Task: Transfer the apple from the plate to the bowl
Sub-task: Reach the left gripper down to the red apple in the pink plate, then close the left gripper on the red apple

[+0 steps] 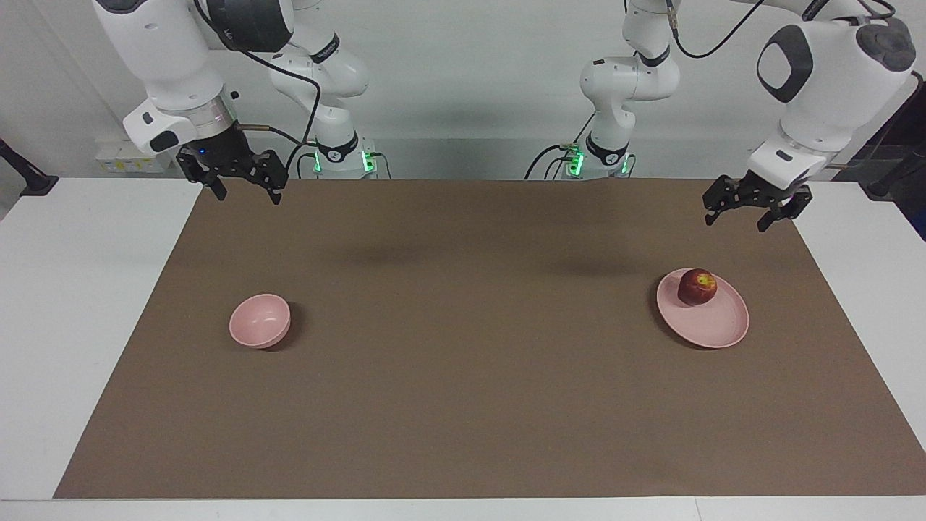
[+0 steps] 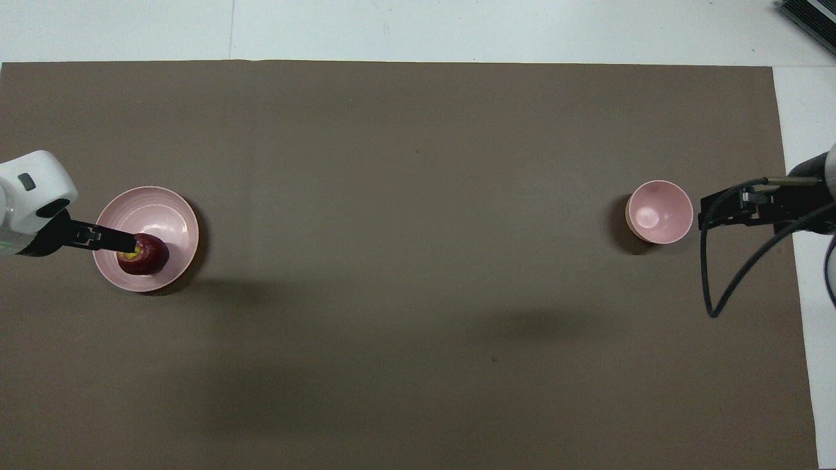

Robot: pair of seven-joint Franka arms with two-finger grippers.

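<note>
The dark red apple (image 1: 697, 286) sits on the pale pink plate (image 1: 716, 329) toward the left arm's end of the table; it also shows in the overhead view (image 2: 149, 256) on the plate (image 2: 163, 205). My left gripper (image 1: 738, 223) is open and hangs in the air well above the plate's edge, clear of the apple. In the overhead view my left gripper (image 2: 127, 245) overlaps the apple. The small pink bowl (image 1: 260, 320) stands empty toward the right arm's end (image 2: 659, 212). My right gripper (image 1: 246, 197) is open and waits high beside the bowl (image 2: 708, 215).
A brown mat (image 1: 463, 376) covers most of the white table (image 1: 79, 304). A black cable loop (image 2: 718, 287) hangs from the right arm. A dark object (image 2: 806, 19) lies at the table's corner farthest from the robots.
</note>
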